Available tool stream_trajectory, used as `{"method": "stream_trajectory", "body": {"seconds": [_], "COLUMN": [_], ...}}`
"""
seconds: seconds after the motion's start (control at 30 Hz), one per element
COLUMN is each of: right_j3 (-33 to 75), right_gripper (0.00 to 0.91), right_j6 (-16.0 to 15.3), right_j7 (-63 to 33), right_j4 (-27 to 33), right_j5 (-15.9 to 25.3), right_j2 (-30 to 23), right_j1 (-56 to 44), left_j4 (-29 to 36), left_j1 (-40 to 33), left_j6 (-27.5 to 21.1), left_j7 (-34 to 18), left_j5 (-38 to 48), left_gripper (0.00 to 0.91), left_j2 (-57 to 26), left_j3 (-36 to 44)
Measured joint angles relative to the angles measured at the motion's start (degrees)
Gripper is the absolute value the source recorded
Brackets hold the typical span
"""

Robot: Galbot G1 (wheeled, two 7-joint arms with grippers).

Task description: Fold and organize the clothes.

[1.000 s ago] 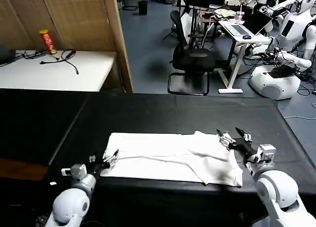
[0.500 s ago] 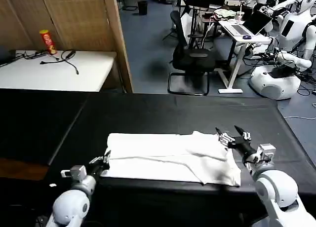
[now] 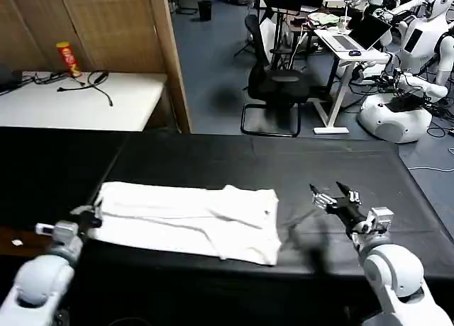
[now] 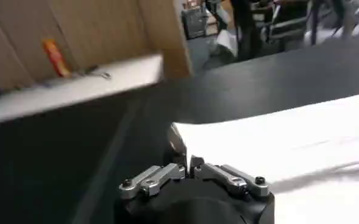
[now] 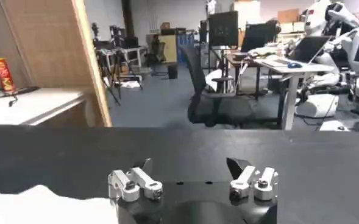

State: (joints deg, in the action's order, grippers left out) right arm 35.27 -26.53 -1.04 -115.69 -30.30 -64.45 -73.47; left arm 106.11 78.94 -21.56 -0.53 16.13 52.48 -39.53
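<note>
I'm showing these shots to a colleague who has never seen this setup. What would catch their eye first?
Most striking is the white T-shirt, folded into a long band, bright against the black table cover, lying left of centre. The left gripper is shut on the T-shirt's left end, at the table's left edge. The right gripper hovers open over bare cover to the right of the T-shirt, clear of it.
</note>
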Motion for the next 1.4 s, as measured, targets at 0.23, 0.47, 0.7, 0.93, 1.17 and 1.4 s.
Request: {"method": "stream_trajectory", "body": {"seconds": [0.23,0.47,0.7,0.93,1.17,1.4], "right_j3": [1.1,2.5,2.9,2.5,2.2,0.5], "right_gripper": [0.878,0.878,0.878,0.878,0.878,0.878], "right_j6": [0.3,0.5,0.5,0.7,0.7,0.6], "right_j7": [0.0,0.0,0.1,0.5,0.8,1.8], "right_j4": [-0.9,-1.4,-1.6,-1.0,-1.5,-1.3], "right_j5": [0.8,1.4,2.0,3.1,3.2,3.1], "right_j2": [-0.2,-0.6,-0.7,-1.1,-1.1,-0.1], "right_j1": [-1.5,-3.5,-4.3,-5.0,-5.1,-3.9], "left_j4": [5.5,10.3,10.1,8.9,7.3,5.8], "left_j1": [0.4,-1.7,-5.1,-8.4,-9.8,-9.0], "left_j6": [-2.9,-4.9,-5.9,-6.1,-6.0,-5.6], "left_j7": [-1.7,-4.6,-6.4,-6.7,-5.8,-5.5], "left_j5": [0.9,4.9,9.8,13.8,10.1,12.1], "left_gripper": [0.0,0.0,0.0,0.0,0.878,0.878], "left_j2": [4.0,11.6,19.6,26.0,29.4,32.1], "left_j3": [4.5,14.3,23.8,29.9,33.1,34.5]}}
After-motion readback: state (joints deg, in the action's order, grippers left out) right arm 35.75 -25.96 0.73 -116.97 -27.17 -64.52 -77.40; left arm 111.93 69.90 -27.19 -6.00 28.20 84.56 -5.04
